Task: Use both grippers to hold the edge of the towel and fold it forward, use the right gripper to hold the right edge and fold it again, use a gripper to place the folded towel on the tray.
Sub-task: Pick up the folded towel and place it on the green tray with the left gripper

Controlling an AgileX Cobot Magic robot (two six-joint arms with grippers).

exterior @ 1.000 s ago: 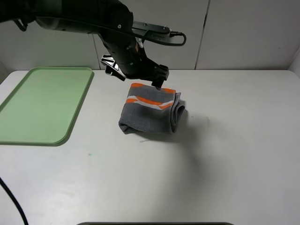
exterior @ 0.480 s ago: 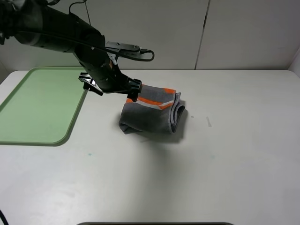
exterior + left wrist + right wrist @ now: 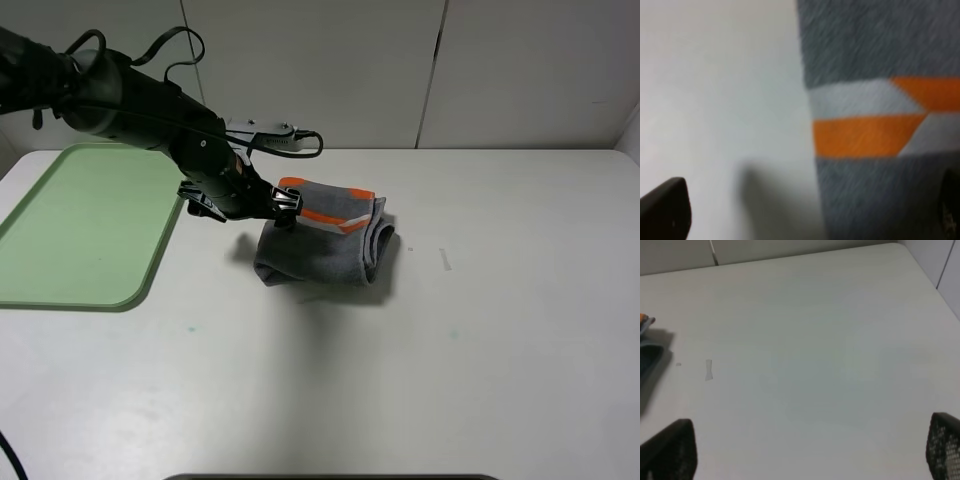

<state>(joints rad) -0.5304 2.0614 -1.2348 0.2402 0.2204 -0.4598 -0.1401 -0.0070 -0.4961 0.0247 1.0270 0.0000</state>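
Observation:
The folded grey towel [image 3: 325, 235] with orange and white stripes lies at the middle of the table. It fills much of the left wrist view [image 3: 880, 125], blurred. My left gripper [image 3: 281, 207] hangs low over the middle of the towel's left edge. Its jaws stand open and empty [image 3: 807, 215], one fingertip [image 3: 665, 210] over bare table, the other [image 3: 951, 205] over the cloth. My right gripper [image 3: 805, 450] is open and empty above bare table to the right of the towel, whose edge [image 3: 646, 335] just shows. The right arm is out of the exterior view.
The light green tray [image 3: 90, 220] lies at the far left of the white table [image 3: 480, 330]. A white wall stands behind the table. A small mark [image 3: 708, 370] is on the table right of the towel.
My left arm has swung left and lower, taking its gripper from above the towel's far edge to the middle of its left edge. The towel has not moved.

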